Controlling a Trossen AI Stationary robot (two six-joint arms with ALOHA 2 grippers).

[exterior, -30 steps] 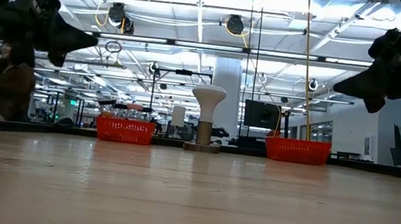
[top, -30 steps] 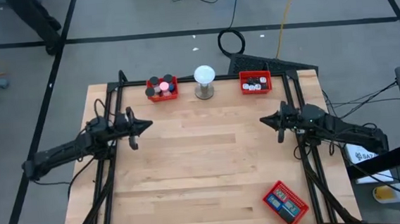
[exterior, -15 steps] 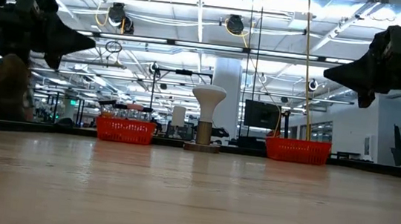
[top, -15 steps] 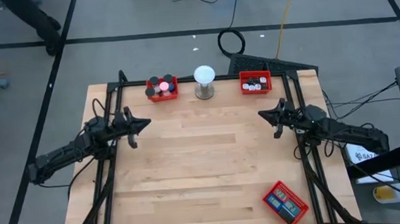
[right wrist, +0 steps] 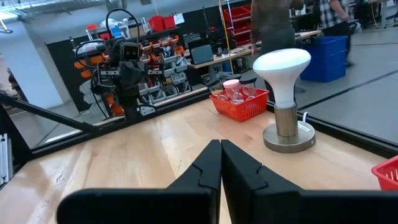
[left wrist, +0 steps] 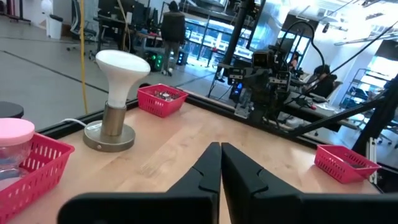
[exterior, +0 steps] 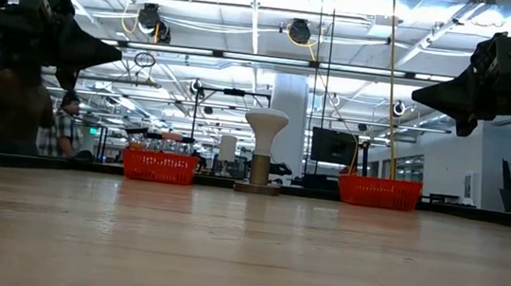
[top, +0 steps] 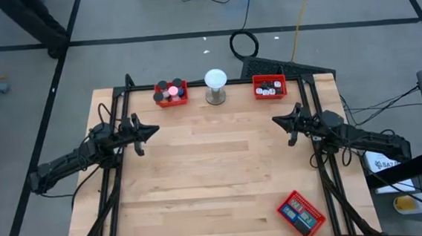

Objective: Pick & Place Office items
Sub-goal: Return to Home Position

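The office items lie in three red mesh trays. The far-left tray [top: 171, 93] holds small jars with black and pink lids, among them a pink one [left wrist: 13, 134]. The far-right tray [top: 269, 88] holds small white and silver pieces. The near-right tray [top: 302, 213] holds blue pieces. My left gripper [top: 157, 130] hangs shut and level above the table's left side, with nothing between its fingers [left wrist: 220, 155]. My right gripper [top: 274, 121] hangs shut and level above the right side, its fingers [right wrist: 220, 152] also holding nothing. Both point toward the table's middle.
A white globe on a metal base [top: 215, 86] stands at the far edge between the two far trays. Black frame rails [top: 114, 177] run along the table's left and right sides. The bare wooden top [top: 215, 170] spreads between the arms. People stand in the room beyond [exterior: 11, 113].
My right gripper has tipped up from slanting downward to level and has shifted slightly toward the far edge, staying shut. My left gripper stays where it was. No tray or item has moved.
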